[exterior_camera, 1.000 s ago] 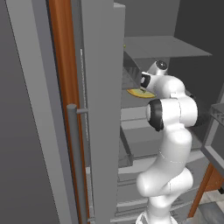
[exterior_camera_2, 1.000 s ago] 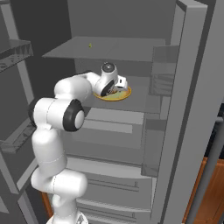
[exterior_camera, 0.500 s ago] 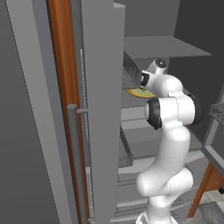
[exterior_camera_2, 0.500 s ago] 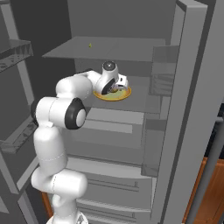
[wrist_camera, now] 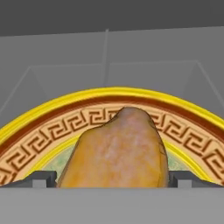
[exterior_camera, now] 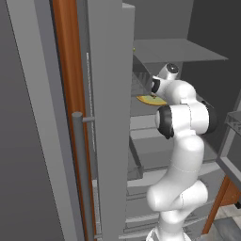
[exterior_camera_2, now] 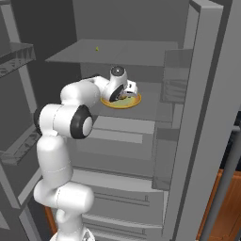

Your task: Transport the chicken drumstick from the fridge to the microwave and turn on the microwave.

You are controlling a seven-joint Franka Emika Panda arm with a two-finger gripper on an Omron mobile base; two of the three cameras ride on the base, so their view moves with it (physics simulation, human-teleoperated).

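You are in a rendered home kitchen, parked at an open fridge.

In front of you stands the grey fridge (exterior_camera_2: 202,117) with both doors swung wide, its shelves (exterior_camera_2: 117,52), door bins (exterior_camera_2: 174,84) and lower drawers (exterior_camera_2: 117,197) on show. A yellow patterned plate (exterior_camera_2: 134,100) sits near a middle shelf's front edge. Wooden cabinets (exterior_camera: 66,70) flank it, and a tiled floor (exterior_camera: 230,226) shows low at the right edge.

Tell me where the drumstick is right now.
The drumstick lies on the yellow plate on a fridge shelf, between the gripper fingertips.
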